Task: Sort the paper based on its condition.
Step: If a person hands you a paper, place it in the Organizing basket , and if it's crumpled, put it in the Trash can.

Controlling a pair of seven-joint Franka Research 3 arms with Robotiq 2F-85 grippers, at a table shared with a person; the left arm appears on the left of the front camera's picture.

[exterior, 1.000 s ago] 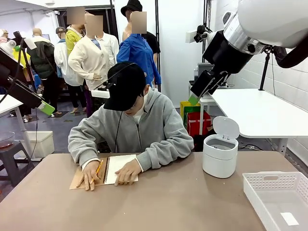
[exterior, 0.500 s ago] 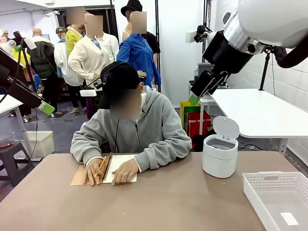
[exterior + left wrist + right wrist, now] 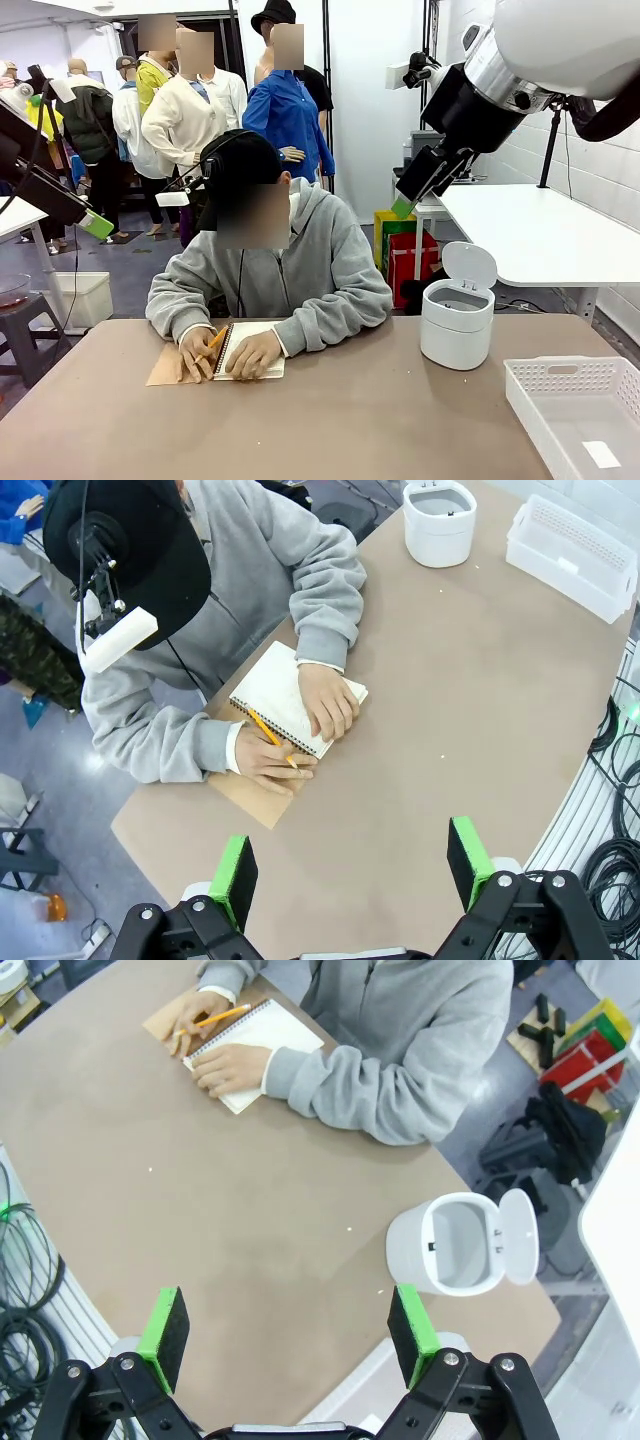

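Loose paper is out of view. A person at the far side holds a yellow pencil over the brown cover side of an open spiral notebook with a white page, both hands resting on it. The left wrist view has the notebook far below, and so does the right wrist view, where the notebook lies at the top. My left gripper hangs open high above the table, at the left edge of the front view. My right gripper is open too, raised at the upper right. Neither holds anything.
A small white bin with its lid flipped up stands at the table's right. A white perforated tray sits at the near right corner. The brown table is bare in the middle. Clothed mannequins stand behind.
The person has lifted their head and drawn both hands slightly closer on the notebook. Both arms have stayed where they were.
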